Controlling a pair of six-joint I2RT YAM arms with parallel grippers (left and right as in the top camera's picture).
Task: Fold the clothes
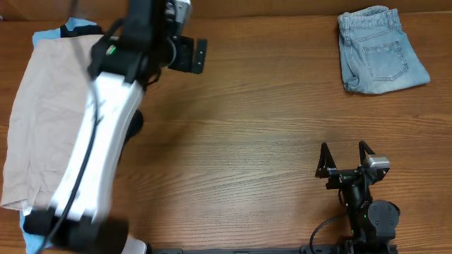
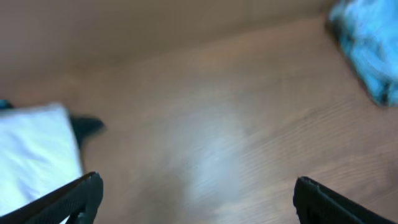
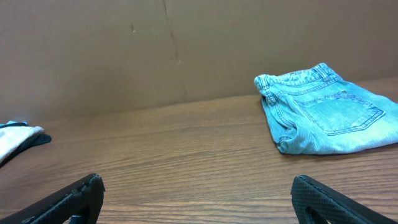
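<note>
The faded denim shorts lie folded at the table's far right; they also show in the right wrist view and, blurred, in the left wrist view. A beige garment lies spread at the left over a sky-blue garment, with a black garment showing at its edge. My left gripper hangs open and empty over bare wood just right of the pile. My right gripper is open and empty near the front right.
My left arm's white link crosses above the beige garment. The wooden table lies between the pile and the shorts. A brown wall stands behind the table's far edge.
</note>
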